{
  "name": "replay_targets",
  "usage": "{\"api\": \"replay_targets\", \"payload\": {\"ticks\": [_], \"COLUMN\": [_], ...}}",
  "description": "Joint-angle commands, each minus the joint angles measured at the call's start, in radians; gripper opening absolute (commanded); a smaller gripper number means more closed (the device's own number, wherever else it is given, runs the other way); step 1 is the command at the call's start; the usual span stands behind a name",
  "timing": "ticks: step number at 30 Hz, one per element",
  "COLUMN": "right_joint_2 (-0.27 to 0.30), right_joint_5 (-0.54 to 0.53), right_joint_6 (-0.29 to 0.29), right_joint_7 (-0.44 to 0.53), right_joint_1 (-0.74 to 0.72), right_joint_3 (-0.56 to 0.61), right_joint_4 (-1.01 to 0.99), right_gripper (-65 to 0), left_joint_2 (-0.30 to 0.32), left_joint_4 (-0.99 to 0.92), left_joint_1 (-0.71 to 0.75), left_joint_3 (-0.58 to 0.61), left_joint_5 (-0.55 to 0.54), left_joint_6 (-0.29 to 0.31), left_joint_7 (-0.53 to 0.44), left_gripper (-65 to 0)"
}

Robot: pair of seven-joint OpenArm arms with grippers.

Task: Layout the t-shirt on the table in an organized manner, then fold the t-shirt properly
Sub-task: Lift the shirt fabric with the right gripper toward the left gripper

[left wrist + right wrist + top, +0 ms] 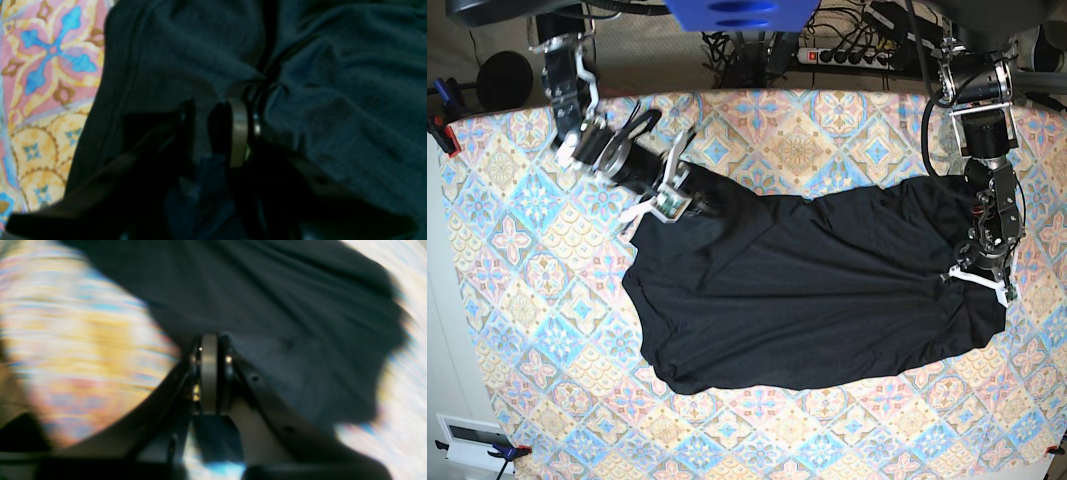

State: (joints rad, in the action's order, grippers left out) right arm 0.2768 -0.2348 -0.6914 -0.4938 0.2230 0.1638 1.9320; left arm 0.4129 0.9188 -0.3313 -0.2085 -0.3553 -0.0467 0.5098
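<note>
The black t-shirt (807,290) lies spread across the middle of the patterned table (547,330), creased, with its long side running left to right. My right gripper (672,205) is at the shirt's upper left corner and is shut on the fabric. In the right wrist view its fingers (209,338) are pressed together with the t-shirt (267,290) hanging from them over the blurred table (83,340). My left gripper (979,280) sits on the shirt's right end, where creases run into it. In the left wrist view its jaws (203,106) stand partly apart with bunched t-shirt (333,100) fabric between them.
A power strip (857,50) and cables lie behind the table's far edge. A red clamp (442,130) grips the left edge. A white box (467,440) sits past the near left corner. Bare patterned cloth (50,66) shows right of the left gripper.
</note>
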Motion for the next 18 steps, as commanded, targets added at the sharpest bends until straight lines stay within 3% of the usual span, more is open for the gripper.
{"api": "replay_targets", "payload": {"ticks": [1, 8, 14, 18], "right_joint_2": [0.002, 0.0, -0.001, -0.001], "right_joint_5": [-0.005, -0.002, -0.002, -0.001], "right_joint_6": [-0.007, -0.007, -0.007, -0.007], "right_joint_7": [0.013, 0.013, 0.011, 0.011], "right_joint_1": [0.006, -0.009, -0.109, -0.139], "right_joint_3": [0.027, 0.208, 0.343, 0.374], "right_joint_4": [0.016, 0.011, -0.019, -0.053], "right_gripper": [-65.0, -65.0, -65.0, -64.8], "left_joint_2": [0.019, 0.017, -0.013, -0.021], "left_joint_4": [0.019, 0.056, 0.303, 0.446], "left_joint_1": [-0.022, -0.019, 0.108, 0.173], "left_joint_3": [-0.004, -0.002, -0.002, -0.002], "left_joint_5": [0.0, 0.0, 0.008, 0.0], "left_joint_6": [-0.002, -0.002, 0.001, 0.081], "left_joint_7": [-0.021, 0.043, 0.099, 0.174], "left_gripper": [-48.8, -48.8, -48.8, -48.8]}}
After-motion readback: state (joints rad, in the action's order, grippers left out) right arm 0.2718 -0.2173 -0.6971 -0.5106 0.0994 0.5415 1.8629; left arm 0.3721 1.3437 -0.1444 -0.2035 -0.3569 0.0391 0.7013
